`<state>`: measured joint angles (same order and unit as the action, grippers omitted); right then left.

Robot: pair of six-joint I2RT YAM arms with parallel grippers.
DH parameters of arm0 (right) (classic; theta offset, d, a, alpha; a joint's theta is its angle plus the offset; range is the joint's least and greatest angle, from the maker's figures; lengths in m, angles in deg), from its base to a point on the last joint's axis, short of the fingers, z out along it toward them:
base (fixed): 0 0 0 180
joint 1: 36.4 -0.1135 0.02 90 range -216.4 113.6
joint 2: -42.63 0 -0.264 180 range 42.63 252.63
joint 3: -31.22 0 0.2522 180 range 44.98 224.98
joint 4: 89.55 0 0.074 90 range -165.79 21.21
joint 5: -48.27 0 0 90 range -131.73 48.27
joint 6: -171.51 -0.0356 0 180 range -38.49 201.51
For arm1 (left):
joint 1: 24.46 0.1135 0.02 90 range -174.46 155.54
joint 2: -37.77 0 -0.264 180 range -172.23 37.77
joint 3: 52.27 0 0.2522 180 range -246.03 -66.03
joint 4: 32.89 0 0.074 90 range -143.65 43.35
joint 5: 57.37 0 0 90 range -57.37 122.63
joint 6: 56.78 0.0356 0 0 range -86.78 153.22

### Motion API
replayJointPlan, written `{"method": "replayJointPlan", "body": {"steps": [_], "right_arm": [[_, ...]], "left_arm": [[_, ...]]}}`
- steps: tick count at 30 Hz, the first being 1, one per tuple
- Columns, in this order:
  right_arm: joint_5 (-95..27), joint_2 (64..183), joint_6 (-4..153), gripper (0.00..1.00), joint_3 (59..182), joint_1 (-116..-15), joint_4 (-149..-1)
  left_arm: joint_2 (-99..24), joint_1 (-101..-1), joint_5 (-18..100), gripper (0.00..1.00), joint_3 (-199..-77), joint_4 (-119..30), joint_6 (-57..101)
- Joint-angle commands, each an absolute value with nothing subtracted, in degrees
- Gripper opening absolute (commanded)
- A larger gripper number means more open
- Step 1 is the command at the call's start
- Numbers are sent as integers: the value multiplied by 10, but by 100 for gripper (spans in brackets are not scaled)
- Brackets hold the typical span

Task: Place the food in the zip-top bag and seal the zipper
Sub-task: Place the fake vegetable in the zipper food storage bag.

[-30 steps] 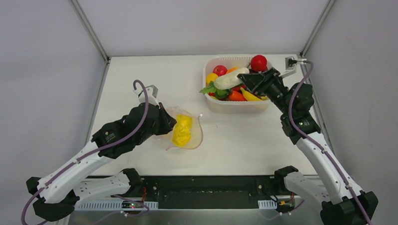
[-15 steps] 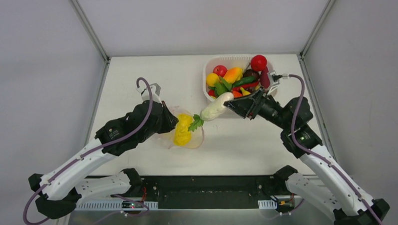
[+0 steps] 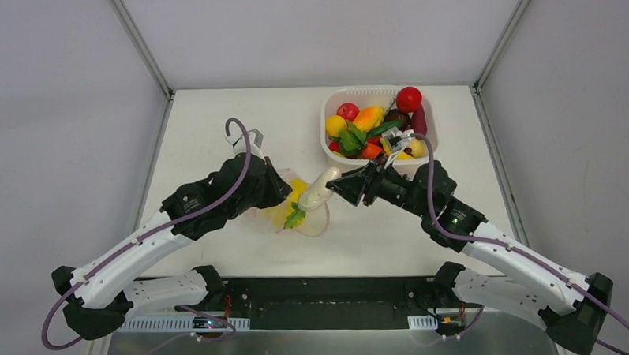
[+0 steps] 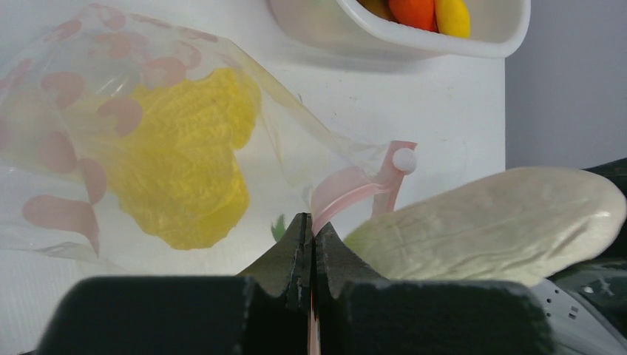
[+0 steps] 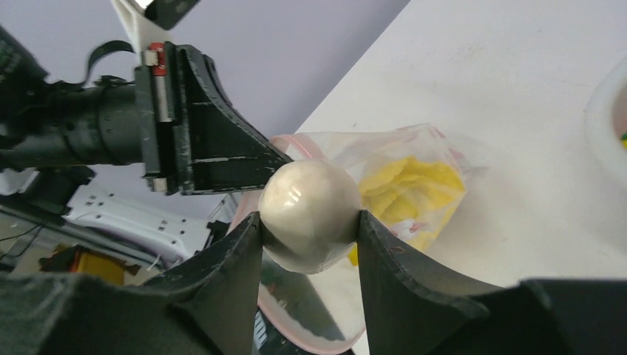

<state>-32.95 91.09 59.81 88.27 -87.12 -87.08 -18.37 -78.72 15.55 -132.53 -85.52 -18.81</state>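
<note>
Zip-top bag [image 4: 74, 148]: left jaws pinch zipper [image 4: 347, 191]; right jaws clamp white radish [image 3: 316, 191] at mouth; basket [image 3: 363, 90] at 1 o'clock.

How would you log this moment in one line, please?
left gripper shut on zip-top bag | right gripper holds white radish at mouth | yellow food bagged

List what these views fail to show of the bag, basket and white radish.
- Top view: how wide the bag mouth gapes, covered by the left arm and the white radish.
- Left wrist view: most of the basket, cut off by the top edge.
- Right wrist view: the radish's leafy end, hidden behind its blunt end between the right fingers.
</note>
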Motion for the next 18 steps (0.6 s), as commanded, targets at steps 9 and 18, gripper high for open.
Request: {"method": "replayJointPlan", "body": {"steps": [9,18], "right_arm": [[-601,972,656,9,774,-998,-1171],[-567,980,583,10,759,-998,-1207]], "left_arm": [[-196,-782,201,0,-1336,-753,-252],[-181,-781,171,0,-1319,-751,-256]]}}
